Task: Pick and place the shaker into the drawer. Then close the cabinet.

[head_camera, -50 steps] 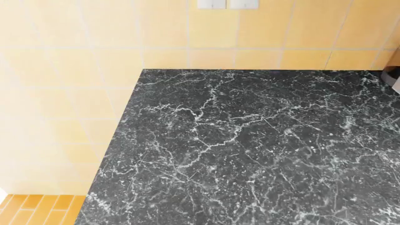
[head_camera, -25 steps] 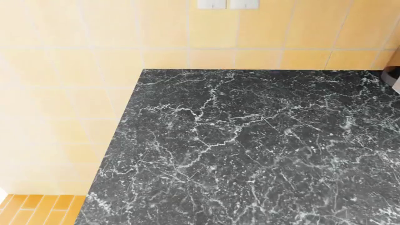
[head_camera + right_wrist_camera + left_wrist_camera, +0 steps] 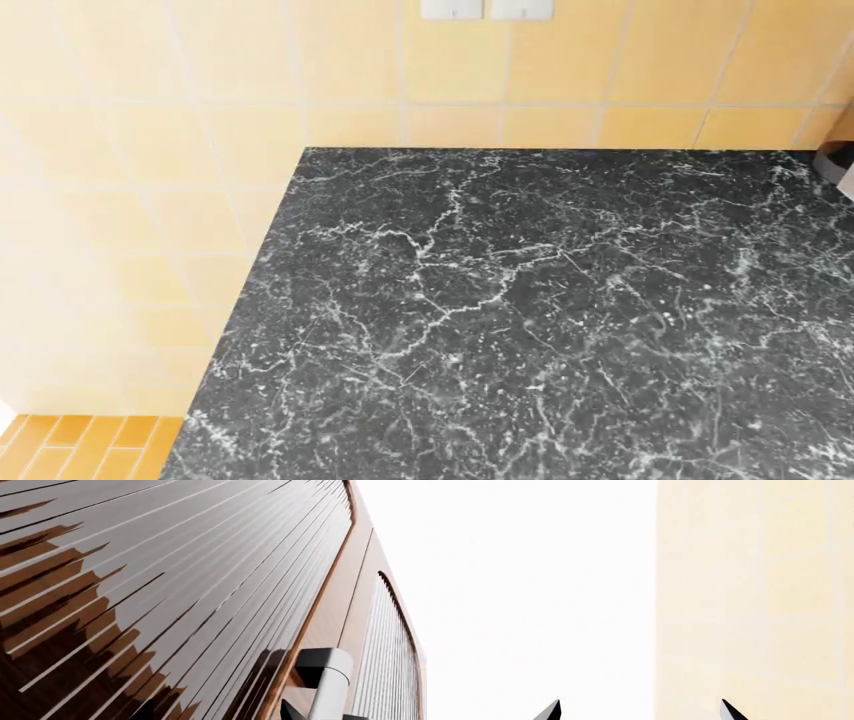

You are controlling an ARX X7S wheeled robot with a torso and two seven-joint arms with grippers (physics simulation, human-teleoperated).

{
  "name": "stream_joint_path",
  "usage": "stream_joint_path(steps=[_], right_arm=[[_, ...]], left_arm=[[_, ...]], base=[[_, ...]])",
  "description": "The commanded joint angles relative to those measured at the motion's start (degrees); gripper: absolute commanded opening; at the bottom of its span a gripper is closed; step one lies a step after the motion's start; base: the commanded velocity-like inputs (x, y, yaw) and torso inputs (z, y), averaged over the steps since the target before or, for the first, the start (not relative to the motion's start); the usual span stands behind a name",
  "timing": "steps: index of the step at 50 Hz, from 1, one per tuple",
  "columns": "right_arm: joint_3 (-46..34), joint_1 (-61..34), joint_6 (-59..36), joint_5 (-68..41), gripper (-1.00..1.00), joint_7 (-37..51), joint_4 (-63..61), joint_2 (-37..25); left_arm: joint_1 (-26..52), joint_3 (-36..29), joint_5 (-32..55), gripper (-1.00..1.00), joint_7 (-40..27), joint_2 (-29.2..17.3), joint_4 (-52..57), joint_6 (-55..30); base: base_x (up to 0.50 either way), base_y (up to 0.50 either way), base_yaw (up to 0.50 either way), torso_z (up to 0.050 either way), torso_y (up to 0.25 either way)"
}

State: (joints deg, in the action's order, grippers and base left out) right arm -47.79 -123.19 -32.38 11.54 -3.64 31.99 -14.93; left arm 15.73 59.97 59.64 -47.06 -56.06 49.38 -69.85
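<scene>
The worktop (image 3: 534, 330) is cut off by the near and right edges of the head view. Two pale wall plates (image 3: 486, 8) are cut by the far edge. At the far right, a dark object (image 3: 838, 162) is mostly outside the picture and cannot be identified. Of the left pincer (image 3: 640, 711), only two dark fingertips (image 3: 551, 711) are seen. The right pincer is barely seen at the picture's edge; its state cannot be told. A grey handle (image 3: 328, 680) on a slatted door (image 3: 200, 580) is cut off.

Nothing looks to have moved between the earlier head views and now: the black marbled desk (image 3: 534, 320) and the yellow tiled wall (image 3: 174, 200) sit exactly as they did, with no arm entering.
</scene>
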Motion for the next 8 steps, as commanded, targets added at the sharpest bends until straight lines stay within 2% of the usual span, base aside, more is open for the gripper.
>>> stream_joint_path(steps=[1, 4, 8], right_arm=[[-0.11, 6.60, 1.25, -11.58, 1.00, -4.60, 43.00, -5.38], [-0.92, 5.25, 3.46, -11.41, 1.00, -7.16, 43.00, -4.51], [-4.02, 2.44, 12.22, -10.83, 1.00, -13.12, 43.00, -1.97]], left_arm=[[-1.20, 9.94, 6.49, 1.00, 0.56, -1.69, 3.47, -7.13], [-0.91, 10.36, 7.09, 1.00, 0.71, -0.88, 3.27, -6.65], [1.09, 6.18, 7.51, 1.00, -0.97, 0.01, 2.38, -4.18]], base=[[0.01, 0.00, 0.00, 0.000, 0.000], [0.00, 0.00, 0.00, 0.000, 0.000], [0.01, 0.00, 0.00, 0.000, 0.000]])
